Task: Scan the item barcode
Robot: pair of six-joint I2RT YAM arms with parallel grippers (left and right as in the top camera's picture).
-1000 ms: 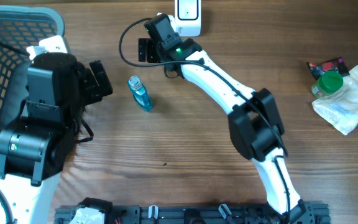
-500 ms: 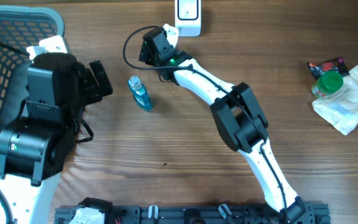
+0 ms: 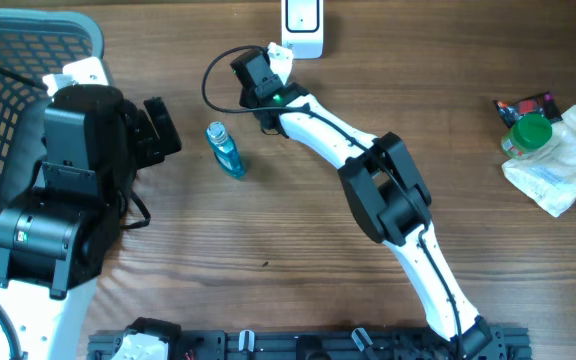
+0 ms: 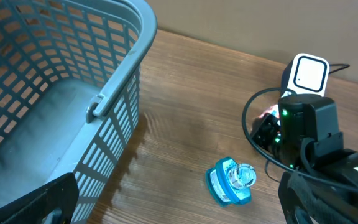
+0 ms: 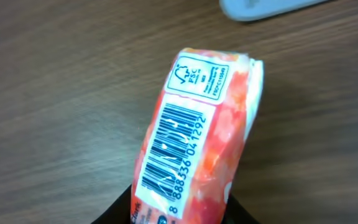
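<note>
In the right wrist view an orange-red packet [image 5: 197,143] with a white barcode label facing the camera sits between the dark jaws of my right gripper [image 5: 182,211], which is shut on it. The packet lies close above the wooden table, just short of the white scanner [image 5: 266,7]. From overhead, the right gripper [image 3: 266,65] is directly below-left of the scanner [image 3: 301,25], with the packet hidden beneath it. My left gripper [image 3: 163,128] stands open and empty beside the basket.
A small blue bottle [image 3: 226,150] lies on the table between the two grippers. The grey mesh basket [image 3: 28,40] fills the far left. At the right edge sit a green-lidded jar [image 3: 528,132], a white bag [image 3: 558,165] and a dark packet [image 3: 528,103].
My right gripper has come down close to the table and its jaws have closed onto the packet. The left arm and the bottle have stayed still.
</note>
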